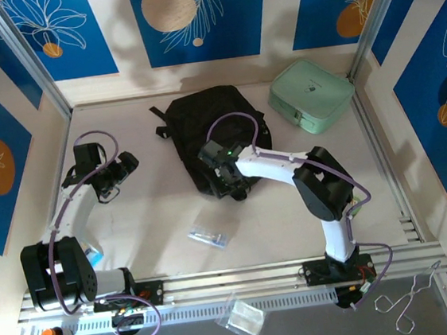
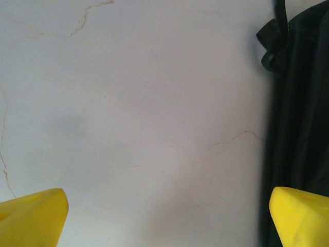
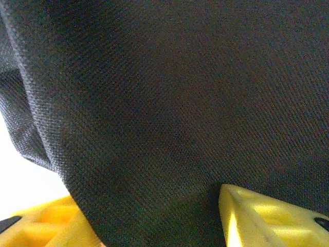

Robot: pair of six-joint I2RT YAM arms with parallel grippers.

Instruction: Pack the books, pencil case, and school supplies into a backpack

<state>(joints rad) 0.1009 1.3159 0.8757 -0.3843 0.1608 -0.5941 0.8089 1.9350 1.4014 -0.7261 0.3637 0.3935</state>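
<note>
Table (image 1: 149, 223) holds the backpack (image 1: 207, 121) far-centre, with the mint-green case (image 1: 312, 94) at its right. Right gripper (image 3: 154, 216) sits at the backpack's near edge with black fabric between its 2 fingers; can't tell if clamped. Left gripper (image 2: 167, 216) is spread wide over bare table beside the backpack. Pencil case (image 1: 208, 235) lies near-centre, apart.

Matt woven black cloth backpack (image 3: 180, 103); smooth, pale, veined table (image 2: 144, 103).

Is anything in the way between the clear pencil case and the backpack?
Nothing lies on the table between the pencil case and the backpack. But the right gripper sits at the backpack's near edge, roughly in line with the pencil case, with black fabric between its fingers. I can't make out an opening in the backpack.
</note>
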